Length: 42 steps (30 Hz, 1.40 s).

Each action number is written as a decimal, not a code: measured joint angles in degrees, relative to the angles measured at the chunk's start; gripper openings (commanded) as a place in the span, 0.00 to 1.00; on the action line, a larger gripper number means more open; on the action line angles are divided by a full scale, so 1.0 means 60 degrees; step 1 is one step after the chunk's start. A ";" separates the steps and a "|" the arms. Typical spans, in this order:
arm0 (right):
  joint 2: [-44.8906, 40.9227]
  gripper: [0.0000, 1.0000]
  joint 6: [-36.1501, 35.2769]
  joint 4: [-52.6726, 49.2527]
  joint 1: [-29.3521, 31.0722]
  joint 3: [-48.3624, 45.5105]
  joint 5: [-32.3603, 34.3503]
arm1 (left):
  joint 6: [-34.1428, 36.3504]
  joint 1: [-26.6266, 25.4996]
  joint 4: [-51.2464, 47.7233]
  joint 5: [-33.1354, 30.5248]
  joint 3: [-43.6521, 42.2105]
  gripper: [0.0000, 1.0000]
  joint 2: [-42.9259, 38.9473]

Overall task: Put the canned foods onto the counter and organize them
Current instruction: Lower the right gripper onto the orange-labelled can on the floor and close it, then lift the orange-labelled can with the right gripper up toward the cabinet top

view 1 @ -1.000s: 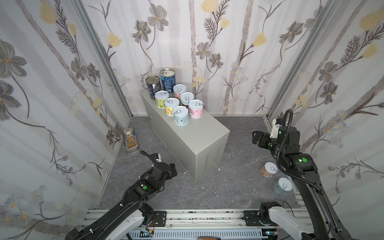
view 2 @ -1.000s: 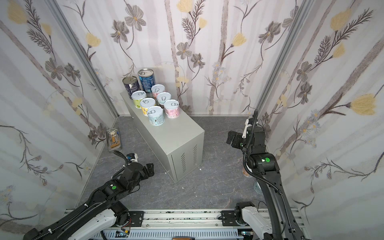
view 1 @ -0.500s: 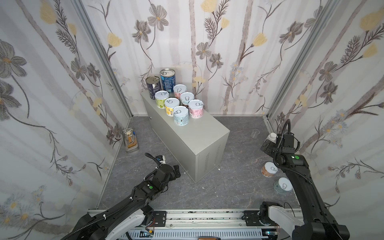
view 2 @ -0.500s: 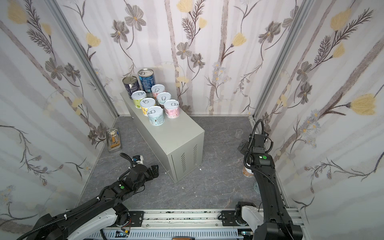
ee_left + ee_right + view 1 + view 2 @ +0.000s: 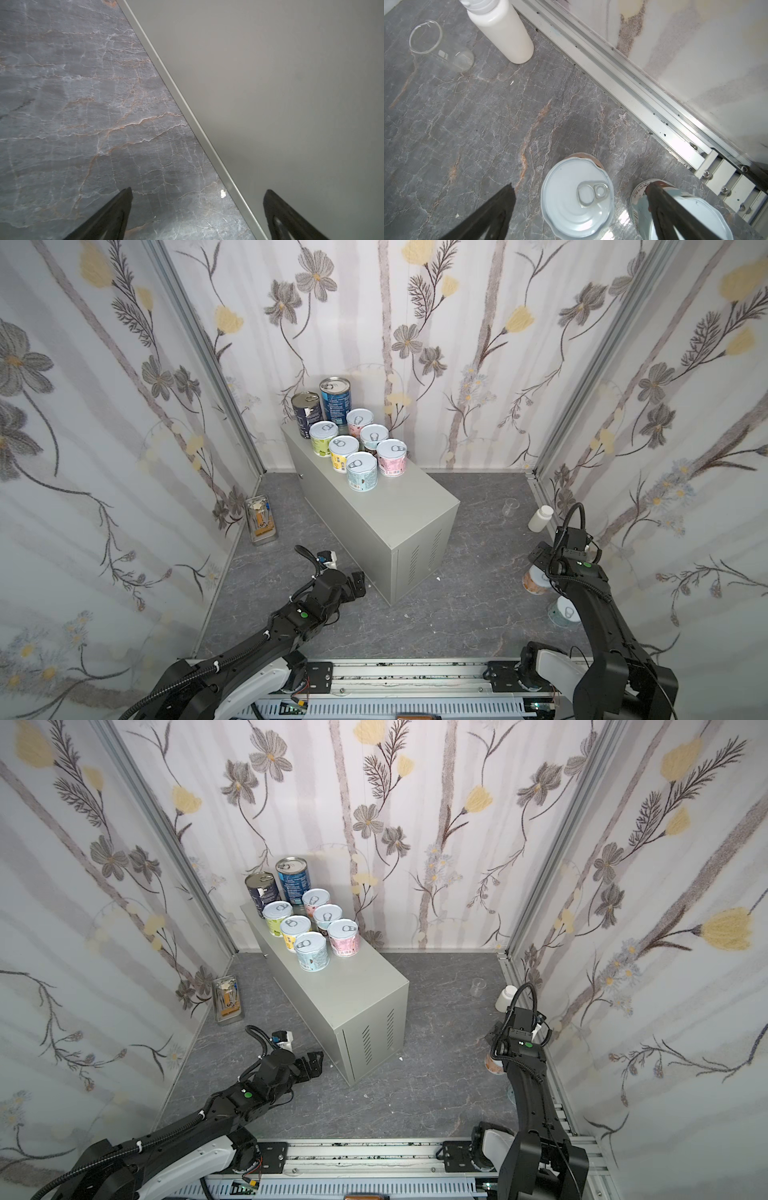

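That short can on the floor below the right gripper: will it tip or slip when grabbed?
The short can stands upright and squat, so it probably won't tip. Its pull-tab lid looks sealed, so expect it rigid and fairly heavy. The second can stands close; one of the fingers could nudge it.

**Both arms low, jaws wide**

Left arm (image 5: 266, 645) stretched out low. The left gripper (image 5: 358, 581) sits just beside the counter's (image 5: 407, 506) long plain side, jaws spread, empty. Right arm (image 5: 598, 626) rises steeply. The right gripper (image 5: 540, 558) points down, well apart from the counter, jaws spread, nothing gripped.
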 measured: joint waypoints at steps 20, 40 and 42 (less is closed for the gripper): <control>0.1632 1.00 -0.0532 0.0812 -0.0415 -0.0288 -0.1490 | 0.0029 0.0000 0.0080 0.0138 -0.0113 1.00 -0.0084; 0.3187 0.94 -0.0783 0.1297 -0.0423 -0.0463 -0.1883 | 0.0058 0.0000 0.0328 0.0222 -0.0135 1.00 0.0098; 0.3198 0.91 -0.0812 0.1311 -0.0423 -0.0463 -0.1898 | 0.0058 0.0000 0.0357 0.0222 -0.0157 1.00 0.0080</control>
